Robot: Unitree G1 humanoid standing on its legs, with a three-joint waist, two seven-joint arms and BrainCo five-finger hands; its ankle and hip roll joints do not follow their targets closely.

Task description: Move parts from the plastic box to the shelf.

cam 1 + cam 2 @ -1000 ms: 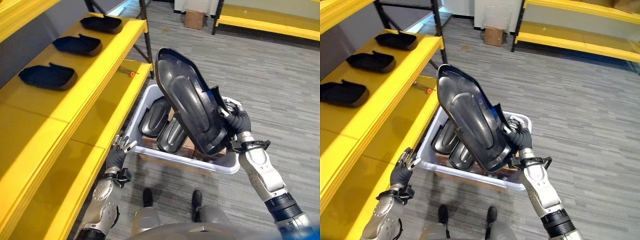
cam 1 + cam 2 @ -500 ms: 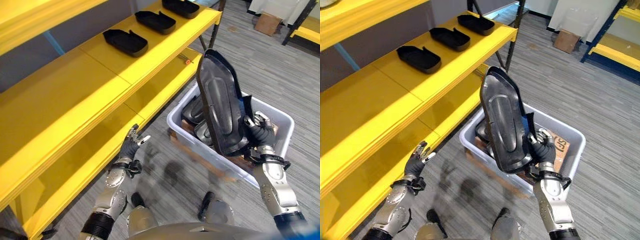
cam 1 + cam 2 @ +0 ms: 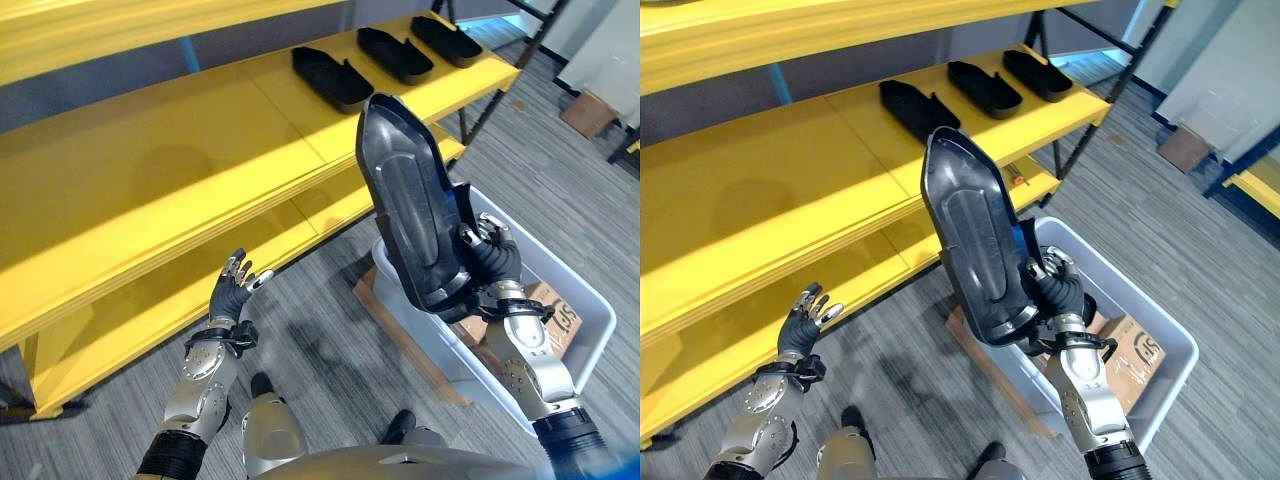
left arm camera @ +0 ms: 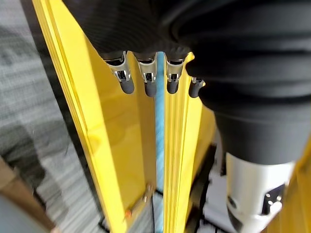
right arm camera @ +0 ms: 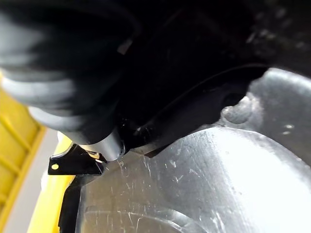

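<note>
The right hand [image 3: 487, 262] is clenched round the right side rim near the lower end of a long black molded part [image 3: 410, 210], which looks stiff, light and top-heavy from that end, while the left hand [image 3: 234, 294] hangs open.

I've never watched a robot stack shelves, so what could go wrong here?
The right hand grips the big black part only at its right side edge, near the bottom, so the upright part could tip or slip. Its top stands close to the shelf edge and might bump it. The left hand is open, giving no support.
</note>
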